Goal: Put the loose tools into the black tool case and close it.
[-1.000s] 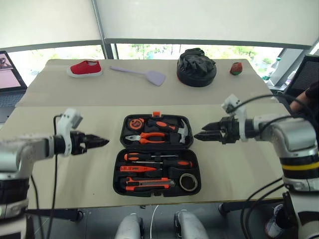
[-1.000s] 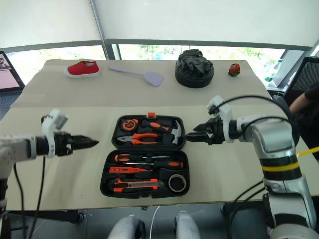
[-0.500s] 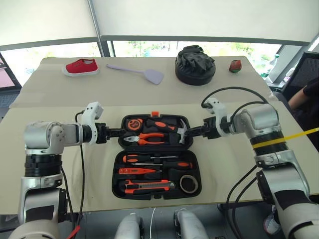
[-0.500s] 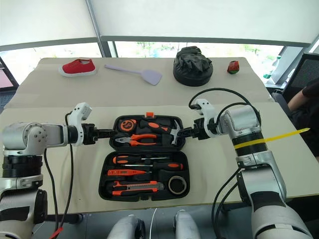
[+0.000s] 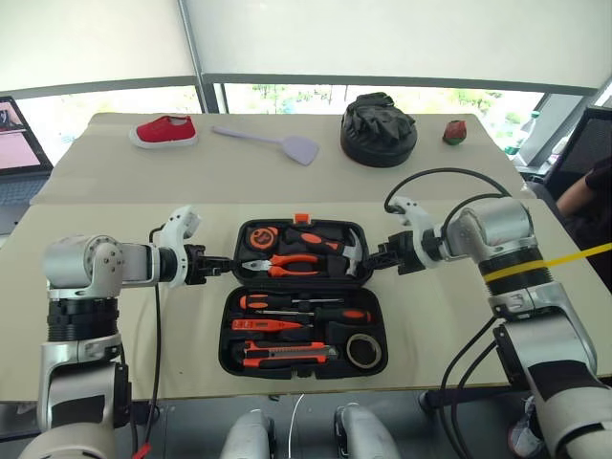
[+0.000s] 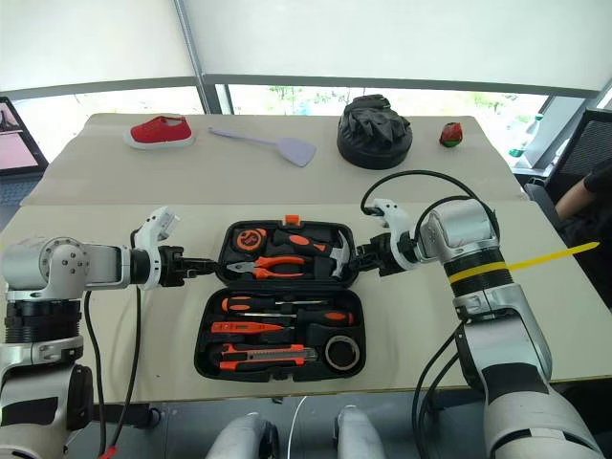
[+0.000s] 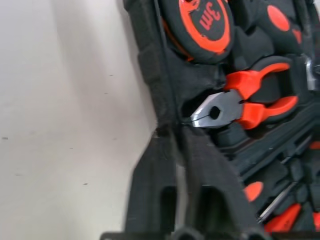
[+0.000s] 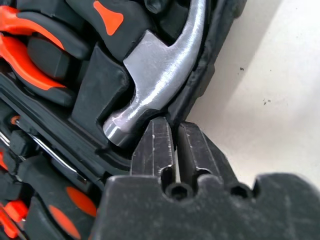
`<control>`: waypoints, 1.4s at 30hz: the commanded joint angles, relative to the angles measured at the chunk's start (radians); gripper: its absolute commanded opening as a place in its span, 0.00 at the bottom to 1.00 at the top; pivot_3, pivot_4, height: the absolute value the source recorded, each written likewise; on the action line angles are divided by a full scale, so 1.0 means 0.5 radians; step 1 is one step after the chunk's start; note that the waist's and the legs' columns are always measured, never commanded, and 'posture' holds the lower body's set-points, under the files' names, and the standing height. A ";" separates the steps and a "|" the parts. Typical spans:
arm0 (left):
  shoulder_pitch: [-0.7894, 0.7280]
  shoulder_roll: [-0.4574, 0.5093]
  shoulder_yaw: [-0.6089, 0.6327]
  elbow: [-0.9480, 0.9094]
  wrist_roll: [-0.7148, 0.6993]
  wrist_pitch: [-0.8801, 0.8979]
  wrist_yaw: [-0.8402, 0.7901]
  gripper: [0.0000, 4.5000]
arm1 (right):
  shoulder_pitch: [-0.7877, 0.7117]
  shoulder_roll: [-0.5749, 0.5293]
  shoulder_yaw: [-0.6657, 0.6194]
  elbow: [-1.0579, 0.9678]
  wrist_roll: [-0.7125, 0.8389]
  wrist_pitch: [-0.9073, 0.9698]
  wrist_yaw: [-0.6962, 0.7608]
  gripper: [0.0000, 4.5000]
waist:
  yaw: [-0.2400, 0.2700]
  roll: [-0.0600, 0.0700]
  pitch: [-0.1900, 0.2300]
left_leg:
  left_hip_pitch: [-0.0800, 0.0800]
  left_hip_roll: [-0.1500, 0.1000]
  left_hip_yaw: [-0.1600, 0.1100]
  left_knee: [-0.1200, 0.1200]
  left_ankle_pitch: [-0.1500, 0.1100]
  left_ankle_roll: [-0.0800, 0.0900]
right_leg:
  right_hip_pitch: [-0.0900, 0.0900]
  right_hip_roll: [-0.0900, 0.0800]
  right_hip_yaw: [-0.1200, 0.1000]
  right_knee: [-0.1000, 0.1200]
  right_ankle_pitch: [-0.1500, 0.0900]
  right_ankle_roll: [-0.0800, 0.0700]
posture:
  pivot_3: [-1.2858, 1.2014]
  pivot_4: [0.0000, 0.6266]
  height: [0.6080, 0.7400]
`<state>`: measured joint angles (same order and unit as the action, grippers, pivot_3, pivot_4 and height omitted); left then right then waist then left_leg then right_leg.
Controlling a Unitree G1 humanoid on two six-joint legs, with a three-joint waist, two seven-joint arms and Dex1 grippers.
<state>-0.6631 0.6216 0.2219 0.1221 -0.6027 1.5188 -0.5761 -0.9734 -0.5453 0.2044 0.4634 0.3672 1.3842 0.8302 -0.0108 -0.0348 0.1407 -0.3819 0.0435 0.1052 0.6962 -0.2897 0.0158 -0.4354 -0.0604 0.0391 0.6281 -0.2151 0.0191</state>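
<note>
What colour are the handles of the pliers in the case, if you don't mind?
Orange with black, on the pliers; the left wrist view shows them best.

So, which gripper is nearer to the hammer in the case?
Right. The right gripper, shut, sits at the case's edge right beside the hammer head. The left gripper, shut, is at the opposite edge, by the pliers.

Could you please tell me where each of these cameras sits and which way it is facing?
Left and right eye views: on the head, looking forward and down at the open black tool case on the table, both arms showing.
Left wrist view: on the left arm, looking along the shut left pincer at the case's rim by the pliers.
Right wrist view: on the right arm, looking along the shut right pincer at the rim by the hammer.
Shared: all show the case.
</note>
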 commanded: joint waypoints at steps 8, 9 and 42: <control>0.162 -0.233 0.409 -0.138 -0.013 -0.737 0.006 0.01 | 0.300 0.051 -0.300 -0.466 -0.060 -1.096 -0.004 0.00 | -0.010 -0.002 0.002 | 0.015 0.000 -0.020 0.000 0.001 -0.003 | 0.016 0.001 0.001 -0.001 0.001 0.001 | 0.52 0.24 1.00; 0.228 -0.206 0.353 -0.205 0.051 -0.916 -0.035 0.01 | 0.343 0.048 -0.310 -0.523 -0.086 -1.244 -0.011 0.00 | -0.011 -0.002 0.002 | 0.010 0.000 -0.022 -0.001 0.003 -0.004 | 0.010 0.001 0.001 0.000 0.001 0.001 | 0.52 0.24 1.00; 1.028 0.171 -0.128 -0.138 0.618 -2.762 -0.636 0.01 | 1.933 -0.829 -0.088 -0.937 -0.167 -3.436 0.295 0.02 | -0.002 -0.006 0.004 | 0.034 0.008 0.021 -0.004 -0.009 0.024 | 0.025 -0.027 -0.003 -0.005 -0.002 0.012 | 0.52 0.24 1.00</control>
<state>-0.1159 0.7125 0.1930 0.0726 -0.2932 0.0902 -0.8870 -0.0215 -0.9457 0.1573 0.1055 0.2274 -0.4303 0.9380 -0.0116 -0.0379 0.1430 -0.3652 0.0473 0.1155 0.6940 -0.2948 0.0278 -0.4227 -0.0740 0.0375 0.6255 -0.2160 0.0250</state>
